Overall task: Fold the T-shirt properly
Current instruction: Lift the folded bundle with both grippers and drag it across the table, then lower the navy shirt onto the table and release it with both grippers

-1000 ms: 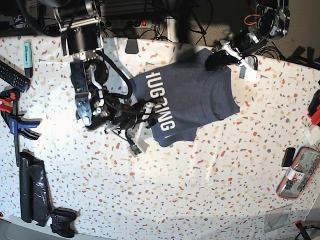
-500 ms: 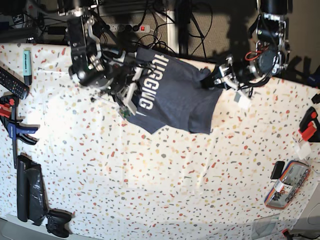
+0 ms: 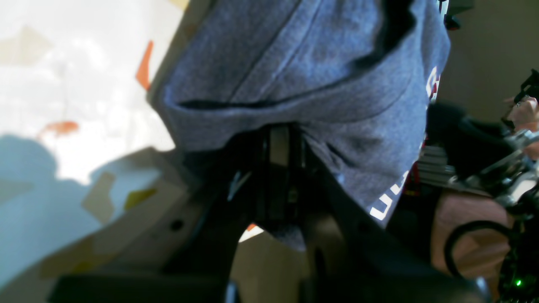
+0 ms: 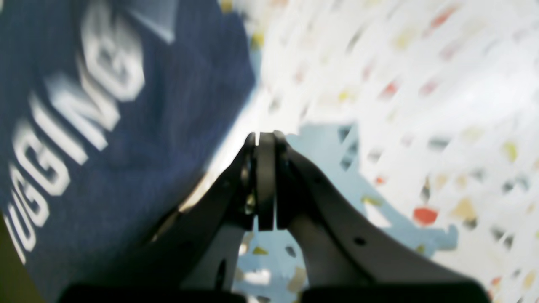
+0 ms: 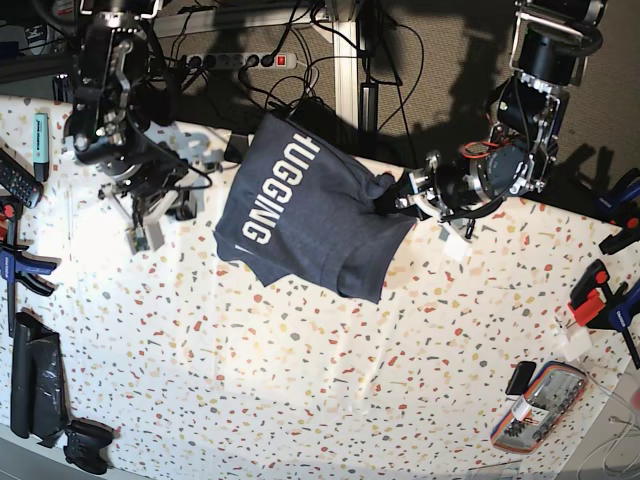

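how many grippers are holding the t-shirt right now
1: the left gripper, on the base view's right, is shut on the T-shirt. The right gripper, beside the shirt, is shut on nothing.

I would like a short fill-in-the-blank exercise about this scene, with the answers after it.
1. The left pincer is shut on the ____.
2. The right pincer is shut and holds ____.
3. The white letters on the T-shirt read ____.
4. The table has a ____ pattern.

Answers: T-shirt; nothing; HUGGING; speckled
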